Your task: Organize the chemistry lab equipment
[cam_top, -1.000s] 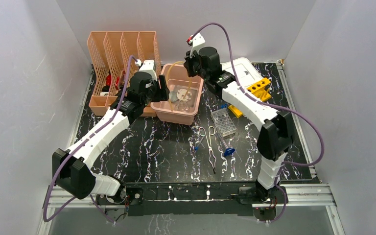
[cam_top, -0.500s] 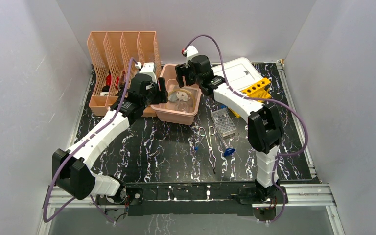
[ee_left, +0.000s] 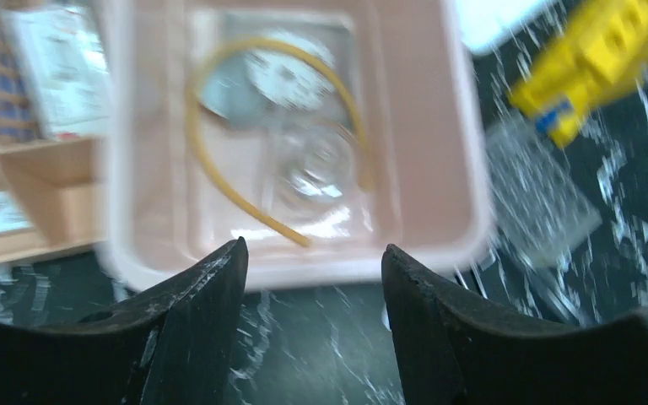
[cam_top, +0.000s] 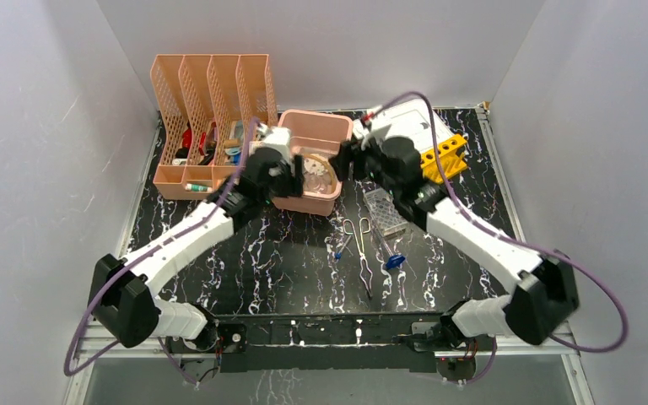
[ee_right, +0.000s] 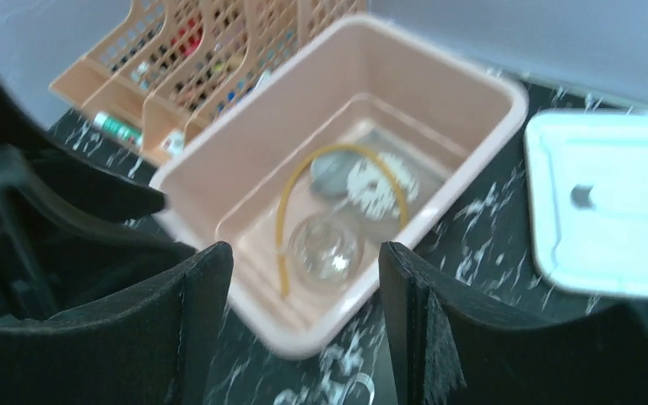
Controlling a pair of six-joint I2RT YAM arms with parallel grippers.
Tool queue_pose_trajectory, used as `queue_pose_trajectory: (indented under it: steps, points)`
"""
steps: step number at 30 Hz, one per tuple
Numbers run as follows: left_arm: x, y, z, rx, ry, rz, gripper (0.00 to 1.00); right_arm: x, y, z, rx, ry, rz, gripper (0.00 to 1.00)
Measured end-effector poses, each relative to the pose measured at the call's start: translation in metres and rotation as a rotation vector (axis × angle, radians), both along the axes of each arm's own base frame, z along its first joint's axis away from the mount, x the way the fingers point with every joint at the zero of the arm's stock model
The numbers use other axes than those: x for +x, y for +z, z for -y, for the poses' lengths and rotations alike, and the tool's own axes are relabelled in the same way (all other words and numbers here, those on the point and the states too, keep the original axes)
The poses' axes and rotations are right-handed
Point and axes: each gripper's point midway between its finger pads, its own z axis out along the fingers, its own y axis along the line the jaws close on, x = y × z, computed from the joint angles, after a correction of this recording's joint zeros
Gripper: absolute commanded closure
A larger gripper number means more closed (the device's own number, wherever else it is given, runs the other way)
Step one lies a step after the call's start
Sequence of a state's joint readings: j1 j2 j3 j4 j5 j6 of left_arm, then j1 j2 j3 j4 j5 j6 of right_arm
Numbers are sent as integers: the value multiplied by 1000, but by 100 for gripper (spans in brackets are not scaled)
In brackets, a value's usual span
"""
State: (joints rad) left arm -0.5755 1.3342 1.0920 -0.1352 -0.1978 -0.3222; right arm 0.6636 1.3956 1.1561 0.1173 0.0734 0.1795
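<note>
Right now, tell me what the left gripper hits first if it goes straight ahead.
Probably the near wall of the pink rectangular plastic tub, just beyond the open left gripper; depth is unclear.

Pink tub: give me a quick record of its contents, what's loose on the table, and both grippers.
tub: pink tub, lid off, white lid beside it
in tub: yellow rubber tube, clear glass dish, white round piece
on table: metal tweezers, blue clip, clear tube rack, yellow tube rack
left gripper: open, empty
right gripper: open, empty
</note>
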Motion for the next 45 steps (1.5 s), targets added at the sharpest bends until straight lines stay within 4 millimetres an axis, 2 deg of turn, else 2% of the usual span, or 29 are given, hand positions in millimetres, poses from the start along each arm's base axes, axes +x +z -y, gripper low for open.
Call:
queue_pose_trajectory:
  steps: [1,3,5,7,10,14,17,20,25,28,32,35,38,42,45]
  points:
    - [-12,-7,15,27,-45,4,42,-18,-6,5,6,4,-5,26]
    - [-39,-21,49,51,-156,-5,43,-40,-24,11,1,6,-33,26]
    - [-66,-35,77,47,-262,-21,43,-55,-48,20,-19,-9,-75,26]
    - [-81,-50,89,41,-310,-43,42,-61,-76,36,-63,-59,-130,27]
    - [-90,-72,100,58,-339,-75,40,-59,-103,61,-116,-145,-201,27]
    - [-101,-103,118,109,-389,-117,39,-42,-112,91,-105,-259,-272,29]
    - [-112,-129,129,161,-433,-152,39,-28,-120,115,-85,-345,-323,36]
    - [-120,-145,133,192,-455,-181,38,-28,-126,126,-89,-378,-354,38]
    - [-119,-144,137,182,-457,-170,37,-36,-136,126,-102,-374,-402,38]
    - [-118,-146,138,184,-456,-171,37,-45,-149,125,-99,-375,-448,38]
    - [-117,-156,139,202,-456,-190,36,-75,-181,120,-138,-364,-557,36]
    - [-115,-155,138,213,-447,-189,36,-95,-198,116,-169,-349,-619,33]
    - [-109,-146,140,209,-436,-175,35,-108,-207,115,-190,-346,-658,29]
    - [-91,-120,149,174,-411,-143,35,-116,-217,122,-220,-369,-690,26]
    - [-77,-106,147,149,-379,-123,35,-121,-224,128,-261,-388,-708,24]
